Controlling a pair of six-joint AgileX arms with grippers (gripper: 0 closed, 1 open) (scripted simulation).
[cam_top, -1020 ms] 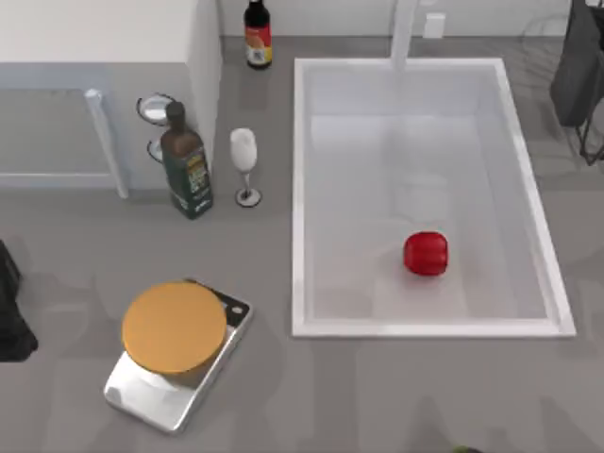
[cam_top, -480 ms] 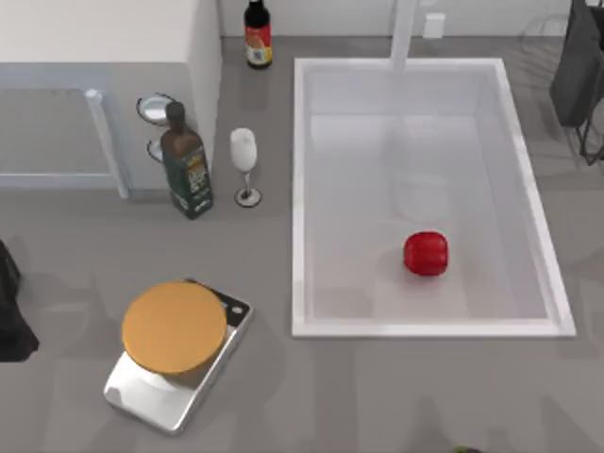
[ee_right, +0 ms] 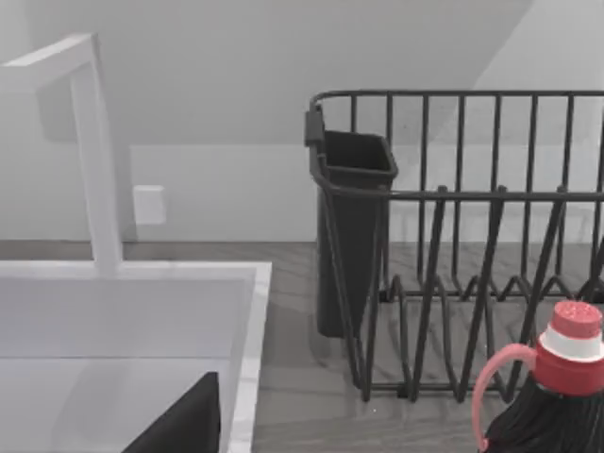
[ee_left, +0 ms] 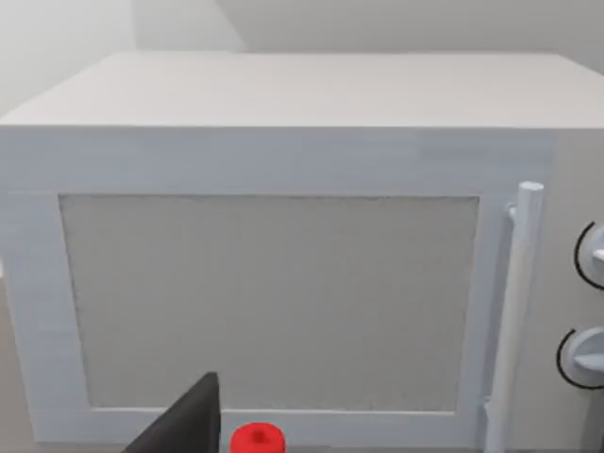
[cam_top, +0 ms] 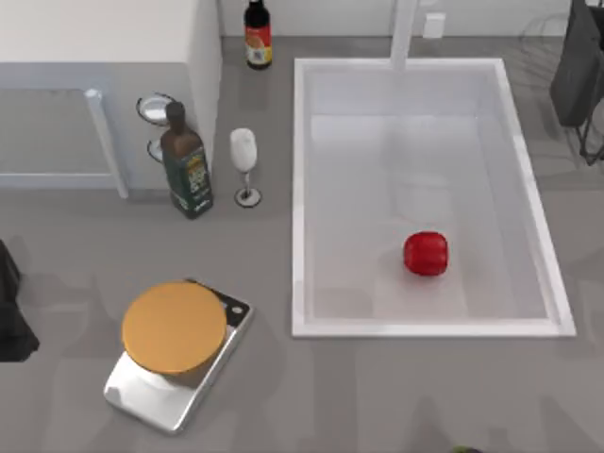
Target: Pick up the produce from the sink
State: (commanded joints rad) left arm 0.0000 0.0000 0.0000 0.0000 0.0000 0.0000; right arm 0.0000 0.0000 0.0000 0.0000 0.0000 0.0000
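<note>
The produce (cam_top: 426,253) is a small glossy red pepper lying on the floor of the sink (cam_top: 425,328), toward its near right part. The sink is a large white basin with a raised rim and a white faucet (cam_top: 404,33) at its far side. Nothing touches the produce. My left arm (cam_top: 9,316) is parked at the table's left edge, and its gripper (ee_left: 184,425) faces a white microwave (ee_left: 283,264). In the right wrist view, my right gripper (ee_right: 184,420) hovers by the sink's rim (ee_right: 247,311) and faucet (ee_right: 94,142), far from the produce.
Left of the sink stand a green bottle (cam_top: 186,165), a wine glass (cam_top: 244,162) and a silver scale with an orange top (cam_top: 175,330). A dark bottle (cam_top: 258,33) stands at the back. A black dish rack (cam_top: 580,75) sits at the far right. A red-capped dark bottle (ee_right: 557,396) is near my right gripper.
</note>
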